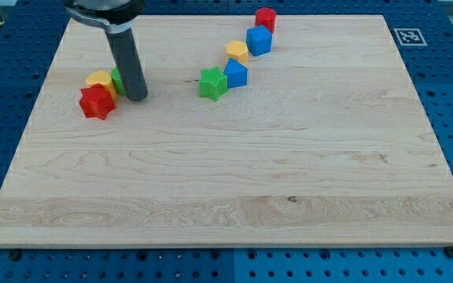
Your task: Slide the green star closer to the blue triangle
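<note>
The green star [212, 83] lies at the board's upper middle, touching or almost touching the blue triangle [236, 73] on its right. My tip [136, 97] rests on the board far to the star's left. It stands right beside a green block [117, 80] that the rod partly hides, so I cannot make out that block's shape.
A red star [97, 102] and a yellow block [99, 79] sit just left of my tip. A yellow block [237, 51], a blue cube [259, 40] and a red block [266, 19] run up and right from the blue triangle. The wooden board [234, 196] lies on a blue pegboard.
</note>
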Robot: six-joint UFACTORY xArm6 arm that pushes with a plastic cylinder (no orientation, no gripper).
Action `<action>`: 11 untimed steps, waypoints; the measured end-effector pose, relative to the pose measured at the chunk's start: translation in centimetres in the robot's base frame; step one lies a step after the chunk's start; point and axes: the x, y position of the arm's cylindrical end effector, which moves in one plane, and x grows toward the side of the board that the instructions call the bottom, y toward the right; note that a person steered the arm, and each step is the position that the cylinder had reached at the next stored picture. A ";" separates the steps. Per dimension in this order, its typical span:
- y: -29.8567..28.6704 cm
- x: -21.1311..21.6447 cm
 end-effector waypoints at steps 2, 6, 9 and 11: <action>0.4 -0.6; 9.2 -2.3; 15.2 0.2; 19.2 4.7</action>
